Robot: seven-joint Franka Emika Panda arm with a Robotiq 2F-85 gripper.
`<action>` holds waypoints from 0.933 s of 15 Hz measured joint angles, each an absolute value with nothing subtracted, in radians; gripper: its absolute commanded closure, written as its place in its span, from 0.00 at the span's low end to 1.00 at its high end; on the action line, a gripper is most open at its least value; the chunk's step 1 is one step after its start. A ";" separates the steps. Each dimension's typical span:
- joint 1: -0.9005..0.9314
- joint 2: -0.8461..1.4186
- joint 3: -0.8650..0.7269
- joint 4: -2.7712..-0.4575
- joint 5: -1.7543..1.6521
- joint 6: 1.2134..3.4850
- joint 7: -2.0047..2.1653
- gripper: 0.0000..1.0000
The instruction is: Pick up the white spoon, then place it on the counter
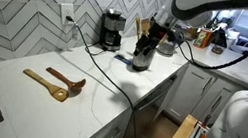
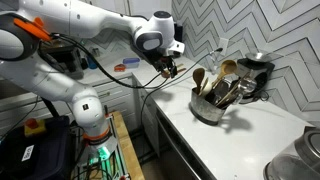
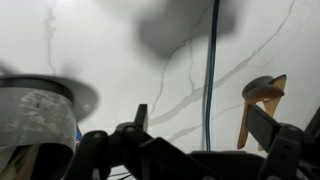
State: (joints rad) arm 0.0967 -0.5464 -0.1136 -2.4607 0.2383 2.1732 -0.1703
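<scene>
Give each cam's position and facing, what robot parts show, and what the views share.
An exterior view: off one end of the counter, looking along it past two wooden spoons to the utensil crock; arm at upper right.
An exterior view: at the counter's other end, looking back along it; base, arm and tool at left.
Wrist view: on the wrist, looking down at the counter; open tool's fingers along the bottom.
Shared: both exterior views show the crock, coffee maker and tool.

Two brown wooden spoons (image 1: 45, 84) lie on the counter (image 1: 27, 106), far from the one coffee maker (image 1: 112, 29). One utensil pot (image 1: 143, 55) stands beside it.
</scene>
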 measured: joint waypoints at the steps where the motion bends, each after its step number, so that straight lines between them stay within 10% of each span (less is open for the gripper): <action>1: 0.097 -0.546 -0.114 -2.461 0.238 2.173 -0.170 0.00; 14: 0.087 -0.546 -0.063 -2.394 0.169 2.172 -0.170 0.00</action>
State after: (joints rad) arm 0.0866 -0.5459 -0.0632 -2.3940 0.1688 2.1715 -0.1702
